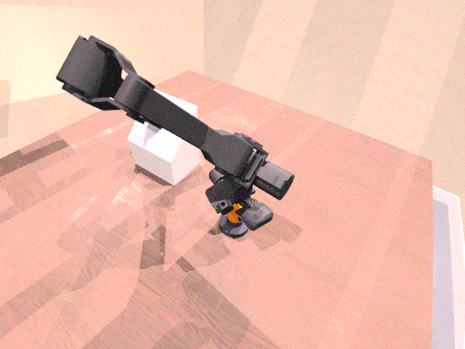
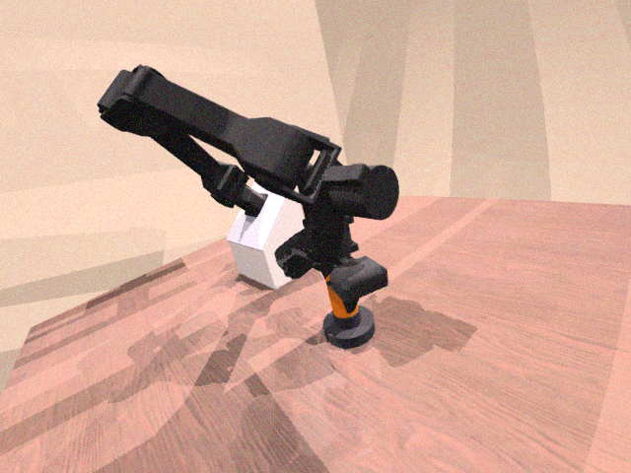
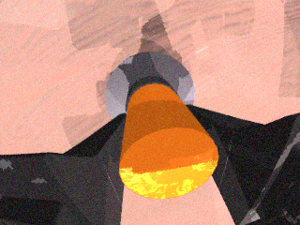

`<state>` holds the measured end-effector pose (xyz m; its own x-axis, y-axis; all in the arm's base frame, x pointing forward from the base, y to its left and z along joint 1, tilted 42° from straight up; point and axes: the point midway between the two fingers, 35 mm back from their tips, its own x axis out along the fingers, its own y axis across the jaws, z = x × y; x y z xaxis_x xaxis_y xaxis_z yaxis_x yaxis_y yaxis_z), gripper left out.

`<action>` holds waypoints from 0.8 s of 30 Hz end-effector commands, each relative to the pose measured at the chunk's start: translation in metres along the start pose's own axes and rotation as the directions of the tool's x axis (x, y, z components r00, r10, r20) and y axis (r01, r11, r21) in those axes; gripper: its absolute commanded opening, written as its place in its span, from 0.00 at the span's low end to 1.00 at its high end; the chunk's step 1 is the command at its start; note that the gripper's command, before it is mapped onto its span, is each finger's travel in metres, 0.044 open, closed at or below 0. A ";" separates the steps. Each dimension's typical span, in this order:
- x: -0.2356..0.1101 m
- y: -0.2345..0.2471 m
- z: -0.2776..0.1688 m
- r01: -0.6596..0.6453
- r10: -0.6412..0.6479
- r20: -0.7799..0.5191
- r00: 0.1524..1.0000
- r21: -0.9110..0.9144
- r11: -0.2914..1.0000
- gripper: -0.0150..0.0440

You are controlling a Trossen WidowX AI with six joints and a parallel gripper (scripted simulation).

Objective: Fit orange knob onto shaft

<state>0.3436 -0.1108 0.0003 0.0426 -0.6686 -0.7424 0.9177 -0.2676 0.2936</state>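
Note:
The orange knob (image 1: 233,216) (image 2: 338,306) (image 3: 161,117) stands upright over the middle of the dark round pedestal (image 1: 234,233) (image 2: 350,338) (image 3: 180,72). Its lower end meets the pedestal's raised collar, with no clear gap in the exterior view. The silver shaft does not show, and the knob's hole and flat side are hidden. My gripper (image 1: 235,214) (image 2: 340,299) (image 3: 156,114) is shut on the knob from both sides, pointing down. In the wrist view a dark finger lies on each side of the knob.
A white angular block (image 1: 165,155) (image 2: 254,254) stands on the wooden table (image 1: 338,225) (image 2: 484,397), behind and left of the pedestal. A pale tray-like object (image 1: 445,262) lies beyond the table's right edge in the top view. Shadows cross the wood.

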 end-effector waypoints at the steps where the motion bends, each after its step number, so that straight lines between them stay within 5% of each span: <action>1: -0.001 0.000 0.000 -0.001 0.001 0.000 1.000 -0.001 1.000 0.43; 14: -0.001 0.000 0.000 -0.001 0.001 0.000 1.000 -0.001 1.000 1.00; 21: -0.004 0.000 -0.001 -0.001 0.001 -0.001 1.000 -0.001 1.000 1.00; 24: -0.048 0.003 -0.004 0.001 -0.001 -0.006 1.000 -0.001 1.000 1.00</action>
<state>0.3394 -0.1023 0.0078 0.0153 -0.6670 -0.7449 0.9220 -0.2789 0.2686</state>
